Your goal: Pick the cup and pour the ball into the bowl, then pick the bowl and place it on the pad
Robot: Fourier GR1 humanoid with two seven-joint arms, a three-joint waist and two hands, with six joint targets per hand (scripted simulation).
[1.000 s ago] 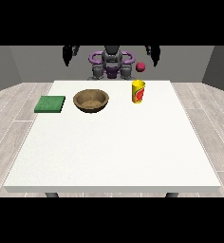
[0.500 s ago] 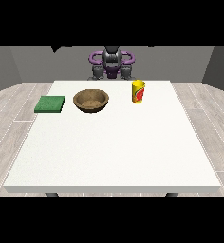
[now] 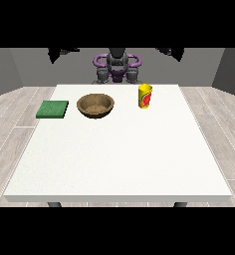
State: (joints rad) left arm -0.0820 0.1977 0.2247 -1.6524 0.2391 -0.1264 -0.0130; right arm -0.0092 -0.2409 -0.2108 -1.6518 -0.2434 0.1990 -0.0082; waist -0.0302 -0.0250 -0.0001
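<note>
Both hands are raised high and wide, far from the cup. The hand at the view's left (image 3: 59, 52) and the hand at the view's right (image 3: 170, 52) show only as dark shapes against the back wall, and I cannot tell whether their fingers are apart or together. Neither holds anything.

The yellow cup (image 3: 145, 95) stands upright on the white desk (image 3: 119, 154), toward the robot's edge. It has a red mark on its side. Judging by its look, it is light and stiff with a smooth wall, so it may slip; a grasp around its middle from the side seems best, leaving the rim free for pouring. I cannot see inside the cup, so the ball is not visible.

Beside the cup, toward the view's left and apart from it, sits a brown wooden bowl (image 3: 95, 105). It looks shallow, rigid and holds nothing visible. Its rim seems the natural place to take hold.

Farther from the cup, beyond the bowl, lies the flat green pad (image 3: 53, 109), with nothing on it.
</note>
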